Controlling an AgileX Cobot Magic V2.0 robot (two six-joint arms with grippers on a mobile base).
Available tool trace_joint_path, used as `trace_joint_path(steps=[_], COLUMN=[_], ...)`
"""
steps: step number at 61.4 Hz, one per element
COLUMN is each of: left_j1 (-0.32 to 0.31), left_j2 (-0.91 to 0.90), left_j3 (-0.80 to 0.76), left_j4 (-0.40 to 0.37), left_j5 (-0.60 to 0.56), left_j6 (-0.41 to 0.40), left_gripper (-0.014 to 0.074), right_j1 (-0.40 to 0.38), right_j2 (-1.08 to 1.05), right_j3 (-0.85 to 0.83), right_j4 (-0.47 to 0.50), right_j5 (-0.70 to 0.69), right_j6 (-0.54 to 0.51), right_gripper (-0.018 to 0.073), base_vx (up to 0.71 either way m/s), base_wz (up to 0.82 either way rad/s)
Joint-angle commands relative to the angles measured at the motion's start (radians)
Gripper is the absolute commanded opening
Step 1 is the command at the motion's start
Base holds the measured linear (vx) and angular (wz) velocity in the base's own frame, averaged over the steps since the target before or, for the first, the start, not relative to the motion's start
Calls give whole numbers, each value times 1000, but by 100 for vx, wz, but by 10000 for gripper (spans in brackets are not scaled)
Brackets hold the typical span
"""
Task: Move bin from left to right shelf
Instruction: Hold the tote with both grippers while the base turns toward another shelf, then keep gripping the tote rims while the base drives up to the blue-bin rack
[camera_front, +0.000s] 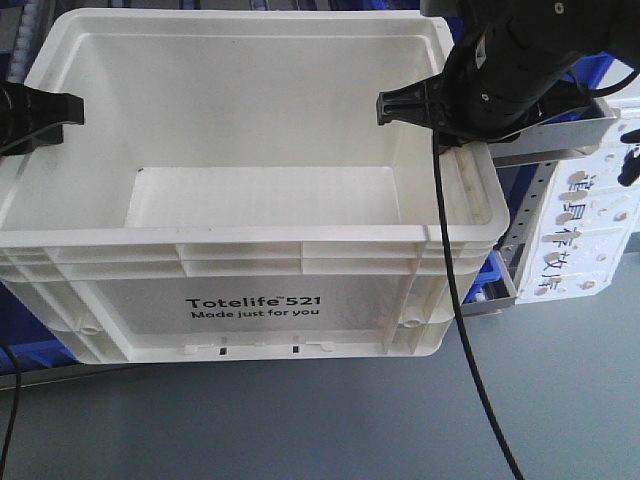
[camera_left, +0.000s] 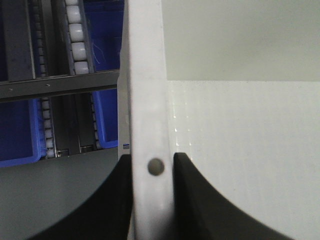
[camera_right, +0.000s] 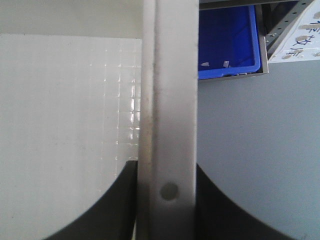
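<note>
"Since the bin (camera_front: 250, 310) is too wide for one arm, I have it pinched at both ends. The left tool (camera_left: 152, 200) is closed on the left rim, one finger inside the wall and one outside. The right tool (camera_right: 167, 200) grips the right rim the same way."

"Where is the bin sitting?"

"Straight ahead of me, open top up, roughly level, printed side facing my front camera. Grey floor (camera_front: 560, 400) shows below its front edge and past both end walls. So I judge it hangs between the arms rather than resting on a shelf, though I can't see its underside to be sure."

"Why grip so near the middle of each end?"

"Balance, I'd say. Held there the load should stay level and not twist between the fingers. The walls look smooth, so a tilt might let it slip."

"What's around you?"

"On my left, beyond the rim, are roller tracks (camera_left: 77, 35) and the left blue crate (camera_left: 20, 135), both near. On my right are the right blue crate (camera_right: 227, 45) and a perforated shelf post (camera_front: 525, 230) carrying a white label plate (camera_front: 585, 230), just beside the bin's right end. That end is the tight spot. A black cable (camera_front: 455, 310) hangs from my right arm across the bin's front corner and could snag. Below and in front is open floor, so that is my free room."
</note>
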Motion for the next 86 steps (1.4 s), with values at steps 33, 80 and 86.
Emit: trace_joint_path(steps=[33, 80, 86], left_j1=[-7, -7, -7], left_j2=[-45, -45, -45], left_j3=[-45, -45, -45], left_j4=[7, 7, 7], left_j5=[-119, -119, -119], left_j6=[16, 16, 16], left_gripper=[92, 92, 92], right_j1=[-9, -9, -9], right_j2=[-51, -51, -51], right_j3=[-37, -37, -37], right_j4=[-117, -117, -117], right_j5=[-50, -50, -50], right_j6=[-7, -7, -7], right_gripper=[10, 10, 10], base_vx=[7, 9, 10], base_wz=[24, 9, 0])
